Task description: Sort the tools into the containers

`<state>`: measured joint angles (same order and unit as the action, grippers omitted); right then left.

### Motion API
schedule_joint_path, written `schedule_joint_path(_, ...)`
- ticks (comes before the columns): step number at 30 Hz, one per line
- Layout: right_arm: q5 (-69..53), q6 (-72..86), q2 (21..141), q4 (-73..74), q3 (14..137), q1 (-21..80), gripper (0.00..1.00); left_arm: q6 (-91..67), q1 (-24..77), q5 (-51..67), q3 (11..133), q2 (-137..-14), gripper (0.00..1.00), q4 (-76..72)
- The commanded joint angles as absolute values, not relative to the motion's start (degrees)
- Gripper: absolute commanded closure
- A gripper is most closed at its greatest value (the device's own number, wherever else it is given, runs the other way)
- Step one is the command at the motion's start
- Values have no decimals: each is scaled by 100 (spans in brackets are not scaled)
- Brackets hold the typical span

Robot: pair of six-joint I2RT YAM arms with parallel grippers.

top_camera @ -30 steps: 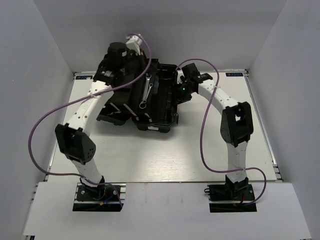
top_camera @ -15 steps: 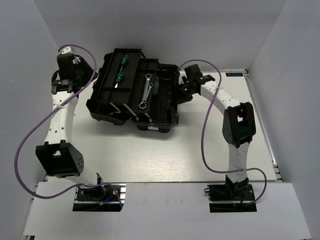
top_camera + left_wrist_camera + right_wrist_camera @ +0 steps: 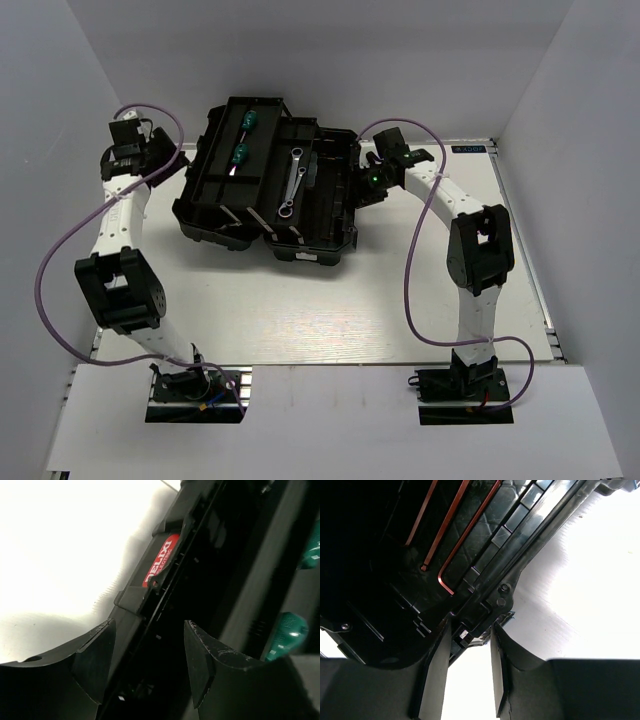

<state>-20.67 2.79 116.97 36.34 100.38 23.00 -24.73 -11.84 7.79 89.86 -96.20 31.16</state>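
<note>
We are bringing our left gripper (image 3: 147,647) in to the toolbox's left edge, jaws spread and empty after letting go. The green screwdrivers (image 3: 240,153) are now lying sorted in its lid tray, the wrenches (image 3: 293,178) alongside. Our right gripper (image 3: 470,645) is straddling the box's rim, but we cannot tell whether it is clamping it.

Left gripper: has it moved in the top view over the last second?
Yes. The left gripper was over the back left corner of the toolbox; it has swung left and now sits off the toolbox's left side, jaws open.
</note>
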Motion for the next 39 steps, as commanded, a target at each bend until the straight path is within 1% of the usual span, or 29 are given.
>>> schedule_joint_path(1, -2092, -202, 11812, 4421, 9923, 2250, 100, -2224, -1187, 1203, 8938, -9808, 33, 2866)
schedule_joint_path(5, -2144, -202, 11874, 4447, 9923, 2268, 100, -2057, -1187, 1423, 9096, -10177, 33, 2804)
schedule_joint_path(15, -2180, -202, 11927, 4438, 9931, 2276, 100, -1819, -1020, 1547, 9281, -10906, 33, 2804)
schedule_joint_path(16, -2197, -202, 11944, 4447, 9940, 2276, 100, -1819, -1020, 1608, 9281, -10907, 41, 2804)
schedule_joint_path(18, -2197, -202, 11953, 4439, 9967, 2294, 100, -1767, -1020, 1608, 9281, -10907, 61, 2804)
schedule_joint_path(19, -2215, -202, 11971, 4447, 9984, 2285, 100, -1714, -1020, 1539, 9281, -10846, 77, 2873)
schedule_joint_path(21, -2241, -202, 11988, 4456, 10002, 2276, 100, -1714, -967, 1468, 9281, -10741, 88, 2926)
schedule_joint_path(22, -2250, -185, 12014, 4456, 10045, 2276, 100, -1662, -967, 1468, 9342, -10610, 96, 2927)
schedule_joint_path(23, -2259, -185, 12032, 4456, 10063, 2285, 100, -1661, -906, 1468, 9343, -10539, 99, 2927)
schedule_joint_path(29, -2320, -123, 12138, 4500, 10230, 2338, 100, -1731, -625, 1415, 9465, -9959, 100, 3041)
schedule_joint_path(33, -2355, -62, 12199, 4491, 10301, 2373, 100, -1784, -169, 1178, 9912, -9634, 100, 3225)
schedule_joint_path(39, -2382, -44, 12208, 4500, 10406, 2505, 100, -1837, 333, 765, 10458, -9527, 100, 3410)
